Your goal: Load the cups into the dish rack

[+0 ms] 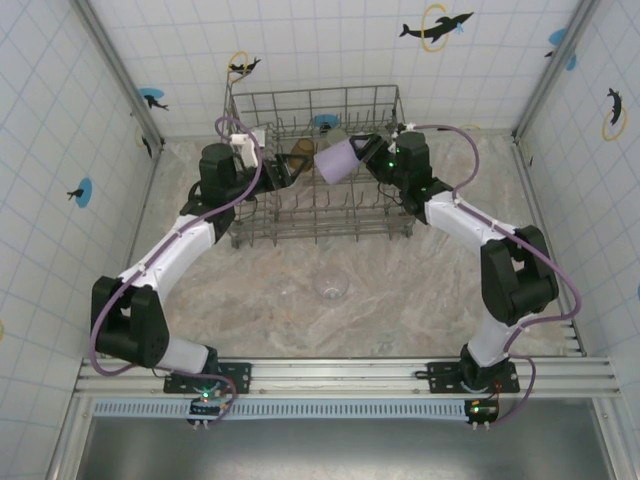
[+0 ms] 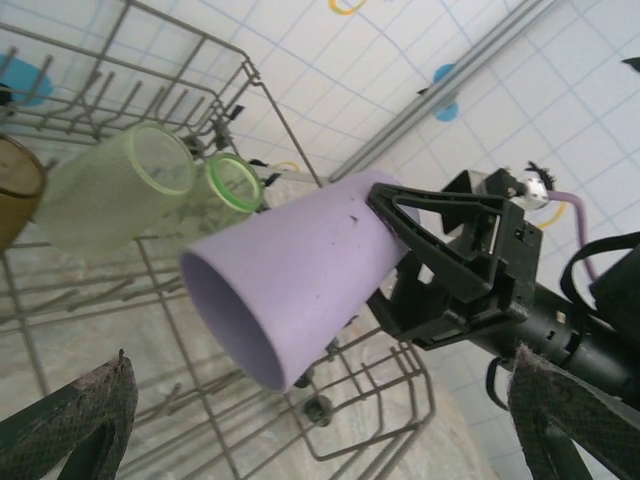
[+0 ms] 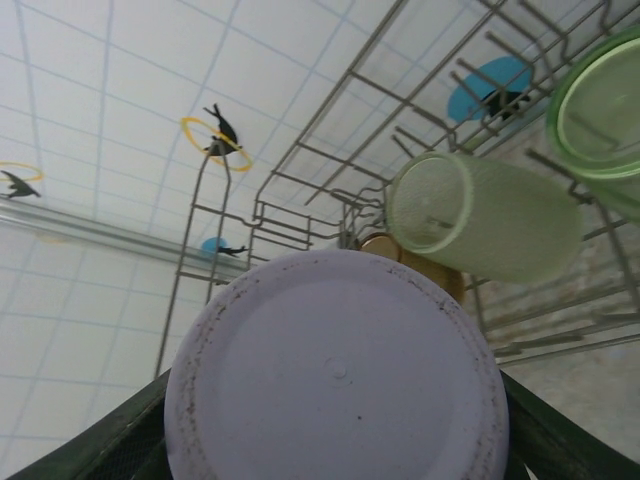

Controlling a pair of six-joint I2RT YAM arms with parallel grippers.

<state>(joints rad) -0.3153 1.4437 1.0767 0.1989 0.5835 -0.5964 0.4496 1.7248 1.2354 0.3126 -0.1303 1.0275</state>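
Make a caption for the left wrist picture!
Right gripper holds the lilac cup above the rack, two green cups lying inside.

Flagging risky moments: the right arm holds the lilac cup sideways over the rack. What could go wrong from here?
1. The right jaws grip the lilac cup only at its base end, above the dish rack; it might slip and fall.
2. Two pale green cups lie in the rack nearby; lowering it could knock them.
3. The left jaws stand open beside the cup, so the arms might collide.
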